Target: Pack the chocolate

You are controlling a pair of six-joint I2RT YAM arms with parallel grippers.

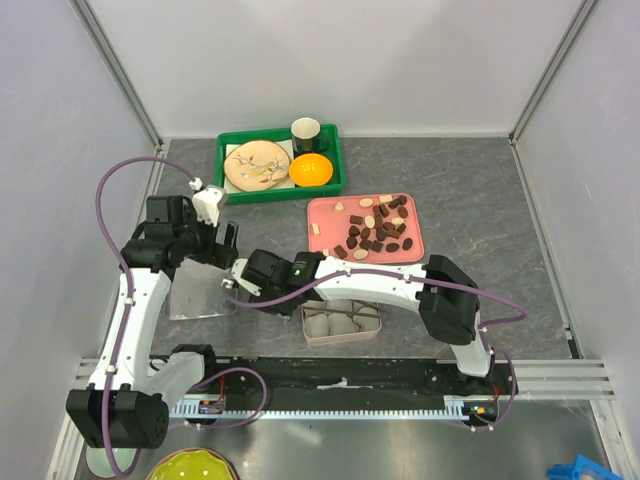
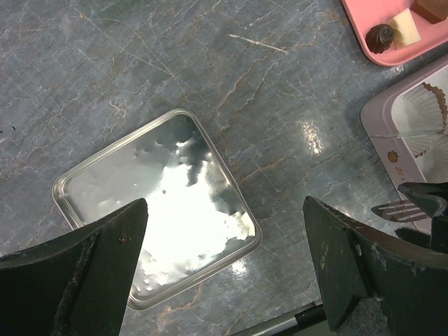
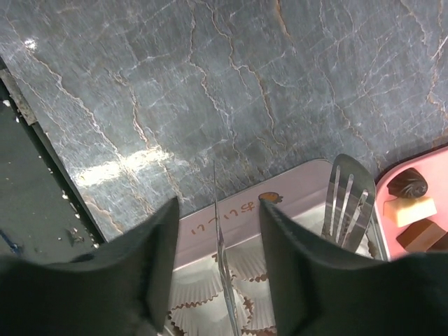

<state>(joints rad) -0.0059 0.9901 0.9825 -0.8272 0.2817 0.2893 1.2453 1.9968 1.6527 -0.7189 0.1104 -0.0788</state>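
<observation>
The chocolate lies as several brown and cream pieces on a pink tray; a dark piece and a cream one show at the right wrist view's edge. A lilac box lined with white paper cups sits in front of the tray. My right gripper hangs over the box's left end with its jaws apart. A thin metal strip stands edge-on between them, touching neither. A slotted metal tong tip rests on the box beside it. My left gripper is wide open above a shiny metal lid.
A green tray at the back holds a plate, a dark cup and an orange bowl. The metal lid lies left of the box. A black rail runs along the near edge.
</observation>
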